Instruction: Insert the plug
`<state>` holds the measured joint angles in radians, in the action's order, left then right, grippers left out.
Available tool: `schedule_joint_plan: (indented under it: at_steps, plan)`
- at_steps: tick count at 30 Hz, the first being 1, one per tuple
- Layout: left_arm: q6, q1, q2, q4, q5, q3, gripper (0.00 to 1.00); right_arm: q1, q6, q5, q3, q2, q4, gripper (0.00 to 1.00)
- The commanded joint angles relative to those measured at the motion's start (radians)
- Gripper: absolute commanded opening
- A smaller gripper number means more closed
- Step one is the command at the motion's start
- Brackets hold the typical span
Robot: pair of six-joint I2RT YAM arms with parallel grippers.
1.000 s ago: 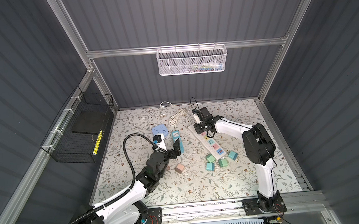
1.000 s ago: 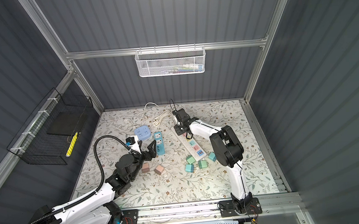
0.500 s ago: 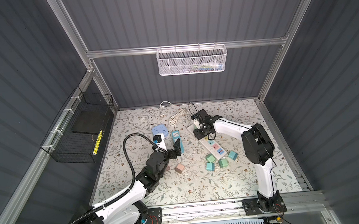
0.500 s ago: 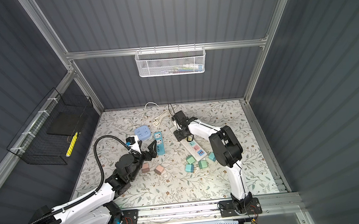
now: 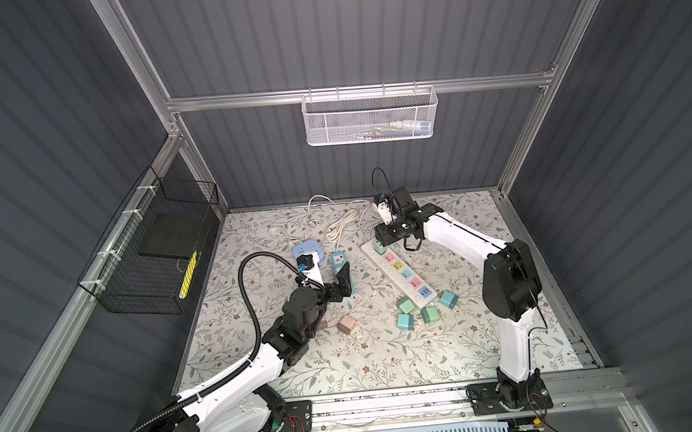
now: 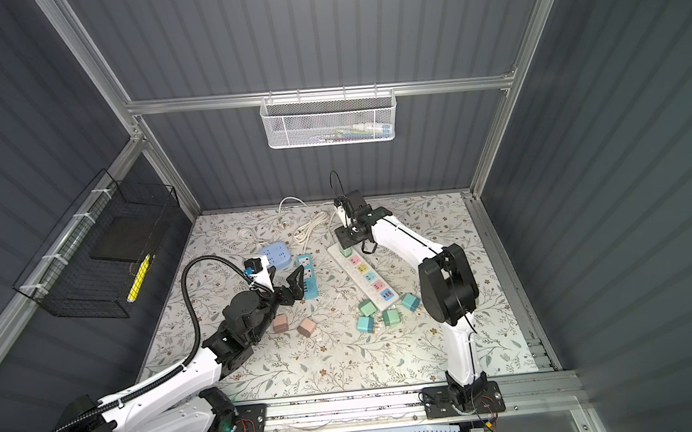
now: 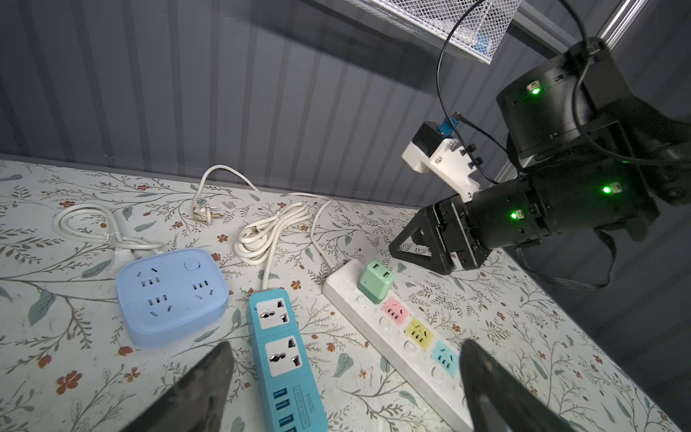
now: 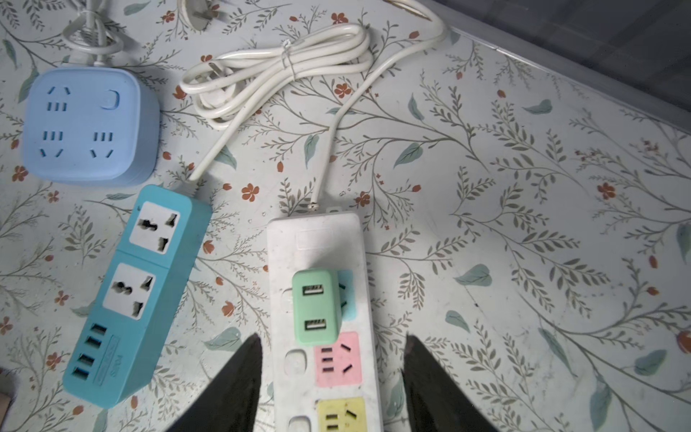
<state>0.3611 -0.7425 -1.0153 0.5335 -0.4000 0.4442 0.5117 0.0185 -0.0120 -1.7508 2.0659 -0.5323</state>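
Observation:
A mint-green plug (image 8: 316,306) stands upright in the end socket of the white power strip (image 8: 284,243), and both top views show it there (image 5: 379,247) (image 6: 344,250). My right gripper (image 8: 331,340) hovers above the strip, open. Its fingers are raised clear of the strip and the plug. My left gripper (image 7: 344,344) is wide open and empty. It is well above the mat between the teal power strip (image 7: 278,336) and the white strip (image 7: 347,295).
A pale blue square socket block (image 5: 306,249) and coiled white cords (image 5: 339,228) lie behind the teal strip (image 5: 341,263). Several loose green and teal plugs (image 5: 405,320) sit near the white strip's front end. A pink plug (image 5: 346,323) lies by my left arm.
My right gripper has gone from shut to open, letting go of the green plug, which stays in the strip. The left arm has hardly moved.

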Motion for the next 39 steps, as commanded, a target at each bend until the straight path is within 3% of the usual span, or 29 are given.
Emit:
schedule_joint_plan:
  at_steps: [1, 11, 16, 22, 32, 39]
  plan:
    - [0.011, 0.006, -0.001, -0.012, 0.006, 0.034, 0.94, -0.013, 0.015, -0.004, -0.01, 0.041, -0.032, 0.6]
    - [0.012, 0.006, -0.004, -0.013, 0.0, 0.03, 0.94, -0.018, 0.032, 0.033, 0.092, 0.027, 0.012, 0.58]
    - [0.021, 0.006, -0.019, -0.013, 0.01, 0.041, 0.94, -0.019, 0.025, 0.012, 0.069, 0.003, -0.011, 0.58]
    - [0.033, 0.006, -0.013, -0.027, 0.025, 0.053, 0.94, -0.02, 0.007, -0.007, 0.125, -0.145, -0.012, 0.75]
    - [0.036, 0.006, -0.029, -0.024, 0.051, 0.055, 0.94, -0.008, 0.019, -0.091, 0.424, -0.281, -0.03, 0.97]
    - [0.045, 0.006, -0.031, -0.015, 0.06, 0.053, 0.94, -0.005, 0.029, -0.079, 0.471, -0.224, -0.05, 0.99]
